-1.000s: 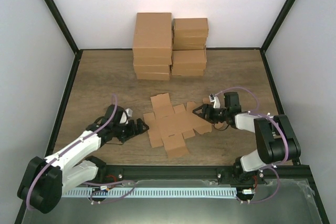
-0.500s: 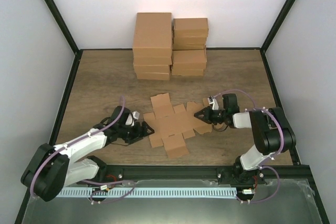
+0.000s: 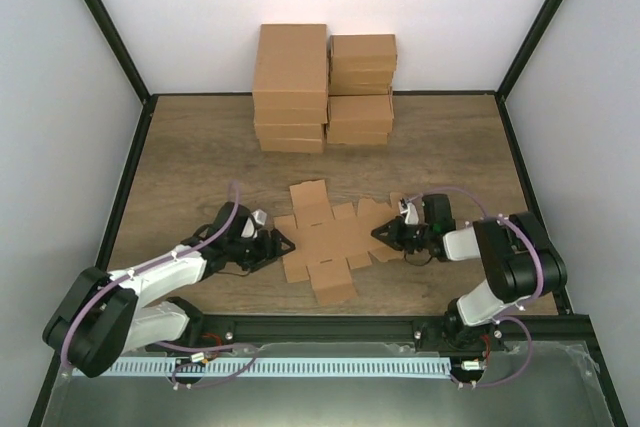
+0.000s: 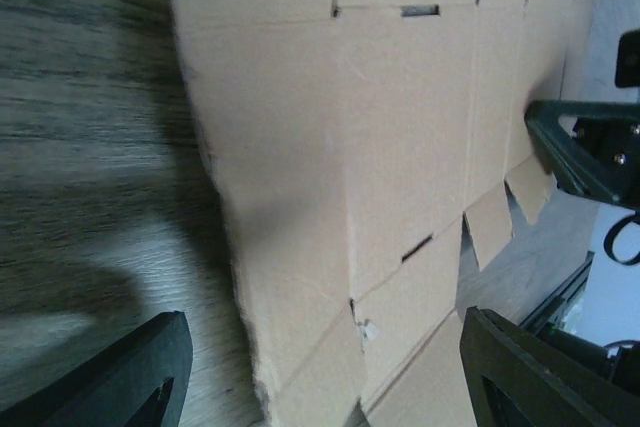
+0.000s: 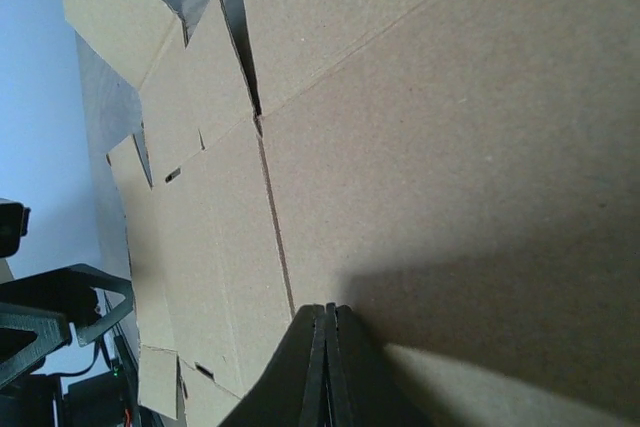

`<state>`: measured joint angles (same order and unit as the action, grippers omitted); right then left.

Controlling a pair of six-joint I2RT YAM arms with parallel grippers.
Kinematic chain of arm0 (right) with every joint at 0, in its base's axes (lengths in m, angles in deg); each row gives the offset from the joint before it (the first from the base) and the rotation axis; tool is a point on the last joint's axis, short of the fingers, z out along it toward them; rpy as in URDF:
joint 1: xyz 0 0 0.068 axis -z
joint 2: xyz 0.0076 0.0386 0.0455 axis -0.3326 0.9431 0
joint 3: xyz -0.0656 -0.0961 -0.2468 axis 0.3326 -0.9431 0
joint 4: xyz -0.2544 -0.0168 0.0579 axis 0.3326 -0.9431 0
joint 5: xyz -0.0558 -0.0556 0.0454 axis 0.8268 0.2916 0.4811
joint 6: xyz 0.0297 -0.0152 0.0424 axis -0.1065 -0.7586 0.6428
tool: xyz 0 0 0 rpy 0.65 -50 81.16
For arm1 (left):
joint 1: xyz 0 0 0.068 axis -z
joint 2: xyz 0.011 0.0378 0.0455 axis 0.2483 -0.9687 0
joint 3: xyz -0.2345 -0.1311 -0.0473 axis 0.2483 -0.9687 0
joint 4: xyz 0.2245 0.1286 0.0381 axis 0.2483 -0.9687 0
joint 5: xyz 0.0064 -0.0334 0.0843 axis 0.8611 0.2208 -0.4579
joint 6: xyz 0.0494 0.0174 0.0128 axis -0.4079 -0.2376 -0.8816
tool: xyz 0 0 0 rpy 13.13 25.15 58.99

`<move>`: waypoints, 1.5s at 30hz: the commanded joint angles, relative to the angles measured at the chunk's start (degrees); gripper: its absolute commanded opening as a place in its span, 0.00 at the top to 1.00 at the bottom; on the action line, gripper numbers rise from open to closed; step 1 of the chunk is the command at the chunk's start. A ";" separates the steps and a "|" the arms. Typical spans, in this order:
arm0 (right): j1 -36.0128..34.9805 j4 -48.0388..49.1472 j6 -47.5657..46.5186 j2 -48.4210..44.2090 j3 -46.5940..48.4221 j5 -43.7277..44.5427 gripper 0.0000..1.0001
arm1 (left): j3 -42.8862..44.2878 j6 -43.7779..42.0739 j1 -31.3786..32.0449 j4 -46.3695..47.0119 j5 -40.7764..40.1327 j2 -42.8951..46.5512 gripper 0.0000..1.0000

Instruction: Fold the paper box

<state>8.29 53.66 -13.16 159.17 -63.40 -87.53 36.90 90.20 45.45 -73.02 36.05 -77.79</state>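
Paper box (image 3: 322, 242) is an unfolded die-cut sheet, flat on the table (image 3: 200, 157) on the near side of the carton stack (image 3: 300, 87), well apart from it; no panel or flap stands up yet, so I judge the folding barely begun; left gripper (image 3: 281, 245) sits near-left of the carton stack, at the sheet's left edge; in the left wrist view its fingers (image 4: 130, 372) stand wide apart, released, with the sheet's rough edge running up between them; nothing grasped; my reading is that it is lined up to take that side panel; right gripper (image 3: 383, 235) sits near-right of the carton stack, over the sheet's right flaps; its fingers (image 5: 325, 357) are clenched tight together, nothing visible between them, tips over the cardboard with a shadow alongside; touching or just above, I cannot tell; likely a closed point to pin the sheet or press near a crease; creases and slots show plainly in both wrist views; thin card should slide on the wood if pushed from one side only, probably why both arms flank it; next, as I judge it: close left on the edge panel and raise it along its crease.
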 commanded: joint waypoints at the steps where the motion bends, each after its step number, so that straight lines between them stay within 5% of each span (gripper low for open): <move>1: -1.74 4.30 6.24 -2.83 -4.97 4.73 0.99 | -2.75 2.82 0.20 5.00 0.00 0.66 0.27; 14: -4.24 3.49 7.65 -4.61 -4.84 6.19 0.99 | -2.80 4.12 0.22 6.49 -0.57 1.82 0.63; 28: -4.93 2.46 6.86 -5.65 -4.06 5.75 0.99 | 0.12 1.80 0.22 2.33 -4.44 0.97 0.72; 33: -4.98 1.59 6.52 -6.44 -3.84 6.10 0.99 | 0.05 1.66 0.17 3.40 -4.33 -0.64 0.72; 41: -5.03 0.94 6.17 -7.03 -3.62 6.25 0.99 | -0.37 0.72 0.22 4.16 -4.71 -3.52 0.48; 45: -5.12 0.81 5.98 -7.03 -3.53 6.28 0.99 | -1.11 0.82 0.18 5.85 -4.07 -5.13 0.50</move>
<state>3.88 55.69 -6.13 153.07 -68.23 -82.18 35.98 91.73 45.54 -69.39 31.74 -81.61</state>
